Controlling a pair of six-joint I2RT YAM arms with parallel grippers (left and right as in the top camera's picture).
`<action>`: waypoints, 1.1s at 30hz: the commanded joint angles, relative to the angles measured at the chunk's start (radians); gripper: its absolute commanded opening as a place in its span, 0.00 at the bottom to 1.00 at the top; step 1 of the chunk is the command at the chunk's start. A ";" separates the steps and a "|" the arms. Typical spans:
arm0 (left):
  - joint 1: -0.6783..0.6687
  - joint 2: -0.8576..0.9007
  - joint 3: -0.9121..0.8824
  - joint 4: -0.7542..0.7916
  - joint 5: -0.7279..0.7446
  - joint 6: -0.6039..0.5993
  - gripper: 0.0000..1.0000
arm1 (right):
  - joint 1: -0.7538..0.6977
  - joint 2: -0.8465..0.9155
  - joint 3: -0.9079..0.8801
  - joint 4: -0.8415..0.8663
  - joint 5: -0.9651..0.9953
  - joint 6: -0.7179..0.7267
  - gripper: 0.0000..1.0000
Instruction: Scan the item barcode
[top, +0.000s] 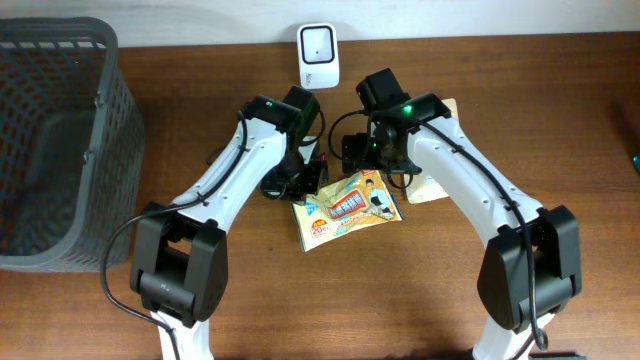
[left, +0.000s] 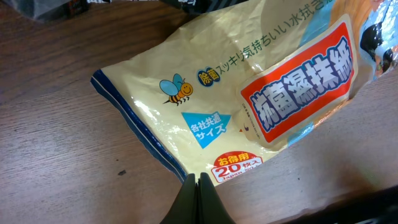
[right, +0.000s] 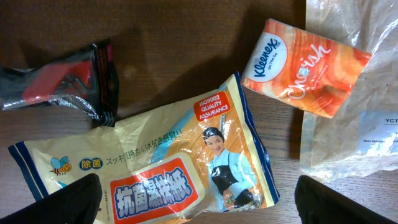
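On bench (top: 560, 120) centre, wipes packet (top: 350, 208) lying between arms, long axis slanting from left arm toward right. Right end effector (right: 198, 202) hovering wide open above it; left end effector (left: 198, 194) sitting closed, tips at packet's edge.

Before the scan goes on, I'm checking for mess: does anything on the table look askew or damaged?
The yellow wipes packet lies skewed and rumpled between the two arms, printed face up. The clear plastic bag under the Kleenex pack is crinkled. Nothing looks spilled or torn.
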 joint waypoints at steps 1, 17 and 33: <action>0.000 -0.003 -0.006 0.002 0.019 -0.018 0.00 | -0.005 0.005 0.008 0.004 0.019 -0.001 0.98; -0.037 0.115 -0.008 0.050 0.109 -0.098 0.00 | -0.076 0.005 -0.048 0.022 -0.117 -0.108 0.15; -0.010 0.166 0.058 -0.008 -0.434 -0.298 0.00 | -0.121 -0.021 -0.367 0.225 -0.157 -0.035 0.04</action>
